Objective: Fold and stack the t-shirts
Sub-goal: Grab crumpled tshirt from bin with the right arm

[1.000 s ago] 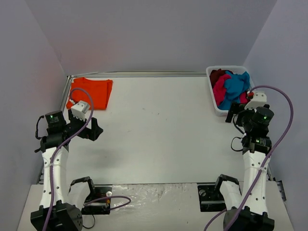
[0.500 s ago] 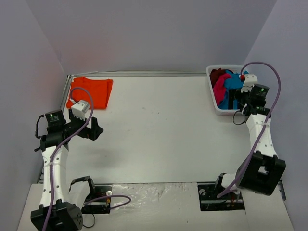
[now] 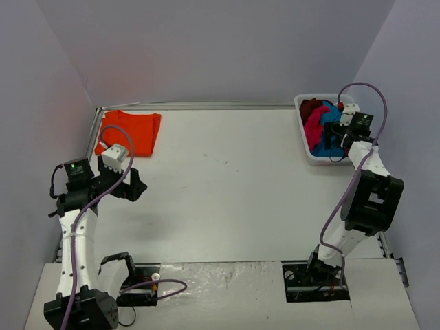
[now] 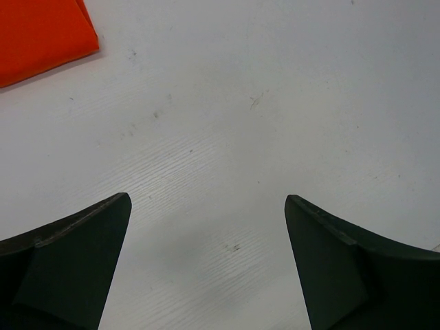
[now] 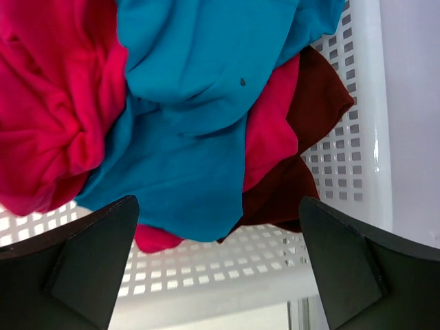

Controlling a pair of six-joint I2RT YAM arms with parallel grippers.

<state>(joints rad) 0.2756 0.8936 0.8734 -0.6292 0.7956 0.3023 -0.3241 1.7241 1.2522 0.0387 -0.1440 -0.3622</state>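
A folded orange t-shirt (image 3: 130, 132) lies flat at the table's far left; its corner (image 4: 41, 34) shows in the left wrist view. Crumpled together in the white slotted basket (image 3: 306, 150) at the far right are a teal-blue t-shirt (image 5: 199, 103), a magenta-pink t-shirt (image 5: 55, 103) and a dark red t-shirt (image 5: 316, 103). My right gripper (image 5: 217, 201) hangs open over the basket's near end, just above the teal cloth, holding nothing. My left gripper (image 4: 207, 198) is open above bare table, just in front of the orange shirt.
The basket's slotted wall (image 5: 227, 268) lies beyond the right fingers. Grey walls close the table in on the left, back and right. A metal rail (image 3: 199, 106) runs along the far edge. Purple cables loop from both arms.
The right arm has stretched away from its base toward the far right, carrying its open gripper from in front of the basket to over the shirts. The left arm has stayed put.
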